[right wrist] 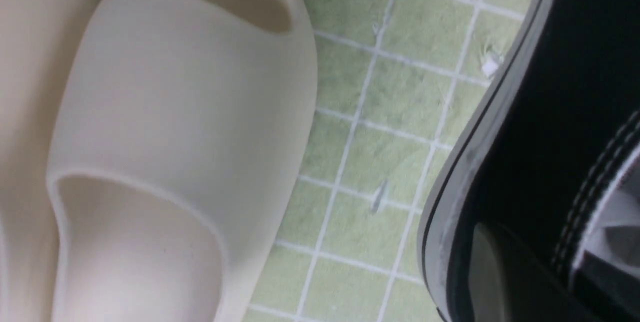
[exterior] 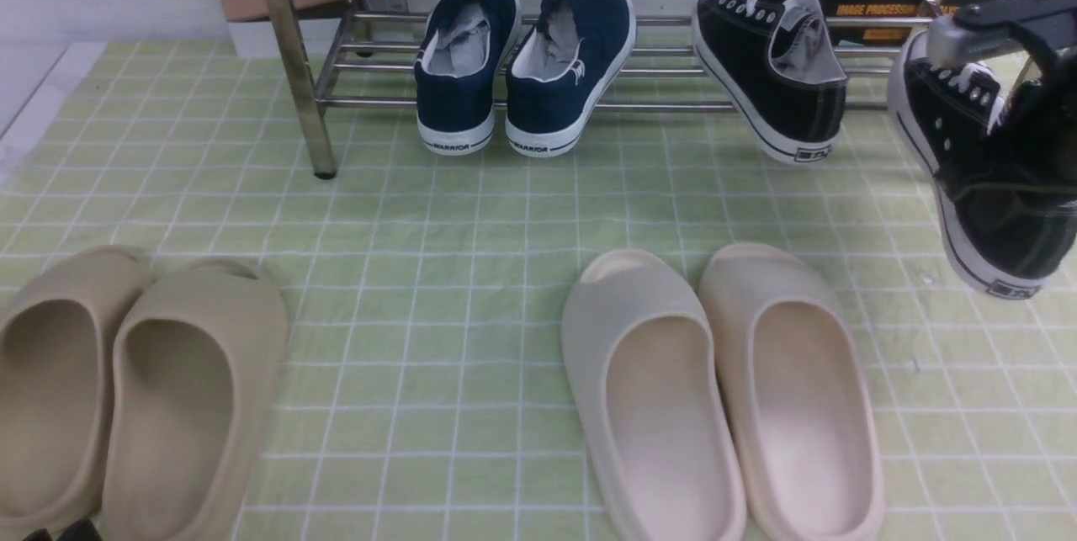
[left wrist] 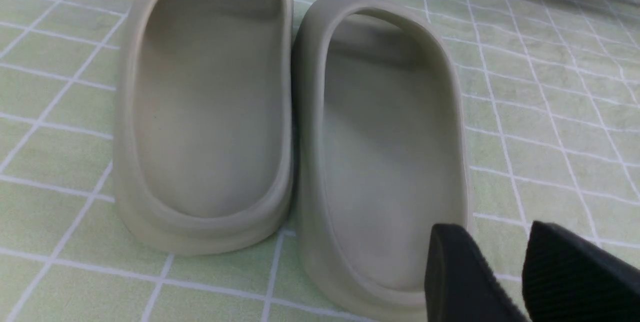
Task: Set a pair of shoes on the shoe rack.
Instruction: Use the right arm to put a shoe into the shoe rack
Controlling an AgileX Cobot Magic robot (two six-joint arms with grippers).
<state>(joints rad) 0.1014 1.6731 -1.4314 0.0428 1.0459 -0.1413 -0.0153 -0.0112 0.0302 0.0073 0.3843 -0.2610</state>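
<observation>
The steel shoe rack [exterior: 296,61] stands at the back. One black sneaker [exterior: 770,61] rests on its lower bars, toe in, heel hanging over the front bar. My right gripper [exterior: 1031,133] is shut on the second black sneaker [exterior: 984,188] at its collar and holds it tilted, toe toward the rack, to the right of the first. In the right wrist view the sneaker [right wrist: 550,111] fills the side, and one finger [right wrist: 482,272] presses its outer wall. My left gripper [left wrist: 489,232] is open and empty, low over the tan slides.
Navy WARRIOR slip-ons [exterior: 522,61] sit on the rack's left half. Tan slides [exterior: 185,389] lie front left, also in the left wrist view [left wrist: 390,151]. Cream slides [exterior: 656,389] lie front centre, one also in the right wrist view [right wrist: 180,96]. A green checked mat [exterior: 471,213] covers the floor.
</observation>
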